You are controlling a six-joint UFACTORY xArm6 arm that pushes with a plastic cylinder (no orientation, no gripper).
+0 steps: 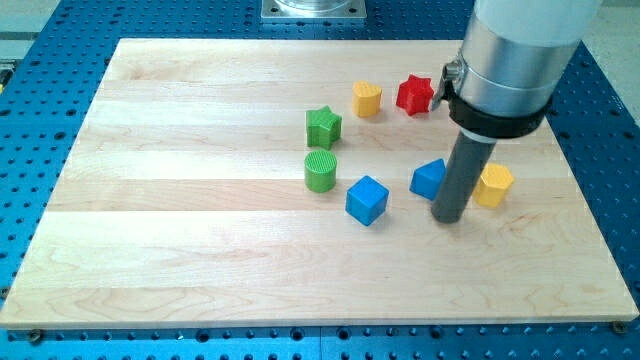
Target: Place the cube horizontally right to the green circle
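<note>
A blue cube lies on the wooden board, just right of and slightly below the green circle, a short ribbed cylinder. My tip rests on the board to the right of the cube, with a gap between them. The rod stands just in front of a second blue block, partly hidden by it, shape triangular.
A green star sits above the green circle. A yellow block and a red star lie near the view's top. A yellow hexagon-like block sits right of the rod. Blue perforated table surrounds the board.
</note>
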